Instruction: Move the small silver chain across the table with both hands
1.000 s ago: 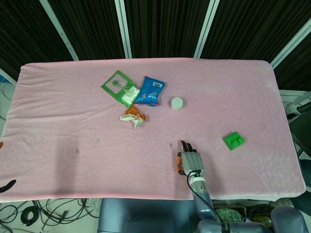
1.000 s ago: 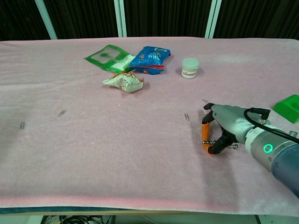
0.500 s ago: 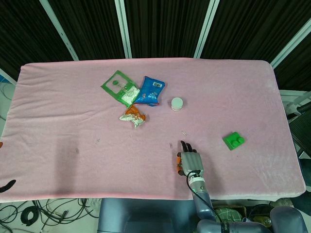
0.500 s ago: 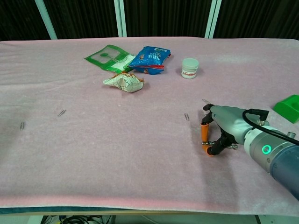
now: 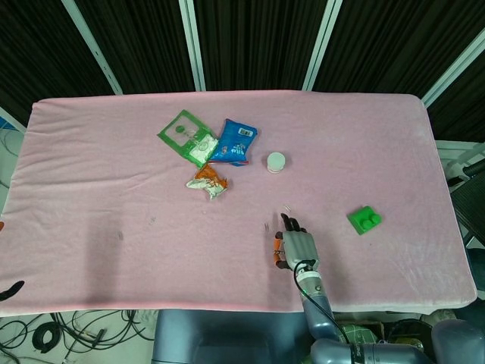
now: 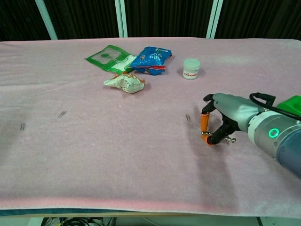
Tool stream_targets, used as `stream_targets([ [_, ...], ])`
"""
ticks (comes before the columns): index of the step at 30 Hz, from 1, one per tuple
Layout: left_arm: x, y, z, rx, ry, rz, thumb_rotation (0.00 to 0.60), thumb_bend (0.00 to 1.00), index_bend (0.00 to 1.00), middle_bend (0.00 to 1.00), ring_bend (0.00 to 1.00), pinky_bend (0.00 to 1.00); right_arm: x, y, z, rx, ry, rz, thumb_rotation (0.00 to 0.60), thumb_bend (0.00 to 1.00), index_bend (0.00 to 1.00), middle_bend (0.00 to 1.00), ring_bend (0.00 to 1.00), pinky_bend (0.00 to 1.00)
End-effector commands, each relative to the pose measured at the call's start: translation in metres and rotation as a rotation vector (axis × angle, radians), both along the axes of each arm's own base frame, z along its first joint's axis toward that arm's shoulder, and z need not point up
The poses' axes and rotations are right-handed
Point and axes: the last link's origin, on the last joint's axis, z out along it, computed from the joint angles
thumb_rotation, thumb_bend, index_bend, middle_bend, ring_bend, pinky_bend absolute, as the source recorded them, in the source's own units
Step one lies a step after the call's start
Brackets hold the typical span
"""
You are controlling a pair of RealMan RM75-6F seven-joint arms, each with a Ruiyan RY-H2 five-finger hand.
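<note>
Several tiny silver pieces lie on the pink cloth. One silver piece (image 6: 187, 117) (image 5: 265, 225) lies just left of my right hand (image 6: 225, 118) (image 5: 294, 246); another silver bit (image 5: 286, 208) lies just beyond its fingertips. The hand hovers low over the cloth with its fingers curled toward the orange-padded thumb, and I see the silver chain held between them. At the left edge of the head view only an orange tip (image 5: 1, 225) and a dark curved piece (image 5: 11, 289) show, possibly my left hand.
A green packet (image 5: 186, 135), a blue packet (image 5: 234, 141) and a crumpled orange-white wrapper (image 5: 208, 182) lie at the far middle, with a white jar (image 5: 276, 161) beside them. A green block (image 5: 364, 220) sits at the right. Two more silver bits (image 6: 61, 114) (image 6: 22, 126) lie at the left.
My right hand has moved a little away from me and lifted slightly. The silver chain has moved with it; nothing else has moved.
</note>
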Motion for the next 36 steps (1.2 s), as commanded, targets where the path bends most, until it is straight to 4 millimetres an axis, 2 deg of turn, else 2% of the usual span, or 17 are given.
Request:
stream_targets([
  [1,0.000,0.000,0.000,-0.002,0.000,0.000,0.600,0.07,0.06,0.03,0.00,0.00,0.006,-0.005,0.013,-0.006,-0.023,-0.003,0.600,0.33,0.59,0.00,0.04,0.23],
  [9,0.001,0.000,-0.001,-0.001,0.002,0.000,0.600,0.07,0.06,0.03,0.00,0.00,0.020,-0.015,0.029,-0.011,-0.106,-0.002,0.600,0.33,0.60,0.00,0.04,0.23],
  [16,0.000,0.000,-0.001,0.002,0.003,0.002,0.600,0.07,0.06,0.03,0.00,0.00,0.032,-0.037,0.034,-0.009,-0.302,-0.056,0.600,0.33,0.60,0.00,0.04,0.23],
  [23,0.000,0.001,-0.001,-0.001,0.004,0.003,0.600,0.07,0.06,0.03,0.00,0.00,0.034,-0.057,0.025,-0.020,-0.350,-0.074,0.600,0.35,0.60,0.00,0.04,0.23],
  [36,-0.001,0.003,-0.002,0.000,0.009,0.011,0.600,0.07,0.06,0.03,0.00,0.00,0.036,-0.075,-0.005,-0.017,-0.394,-0.091,0.600,0.35,0.60,0.00,0.04,0.23],
])
